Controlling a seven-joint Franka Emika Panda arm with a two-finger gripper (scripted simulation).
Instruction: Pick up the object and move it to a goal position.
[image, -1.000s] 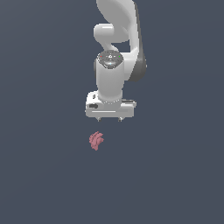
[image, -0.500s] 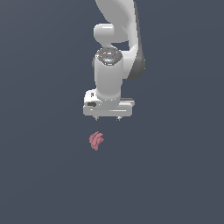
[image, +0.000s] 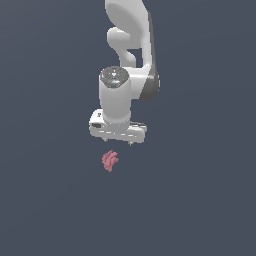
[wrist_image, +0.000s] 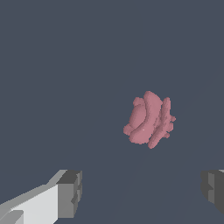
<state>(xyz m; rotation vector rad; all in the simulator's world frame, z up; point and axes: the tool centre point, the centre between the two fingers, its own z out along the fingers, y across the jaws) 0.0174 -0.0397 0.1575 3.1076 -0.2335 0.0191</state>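
We hang our gripper (image: 118, 141) above the object (image: 110, 160), jaws spread wide and empty. The object (wrist_image: 148, 118) lies on the floor (image: 200, 200) just beyond the fingertips (wrist_image: 70, 192), untouched. Lowering, grasping, lifting and carrying it to the goal all remain

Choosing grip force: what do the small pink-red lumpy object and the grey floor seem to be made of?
The small pink-red lumpy object looks matte, perhaps clay or rubber: ridged lobes, no glint. The flat grey floor is uniform and untextured; its material is unclear in this render.
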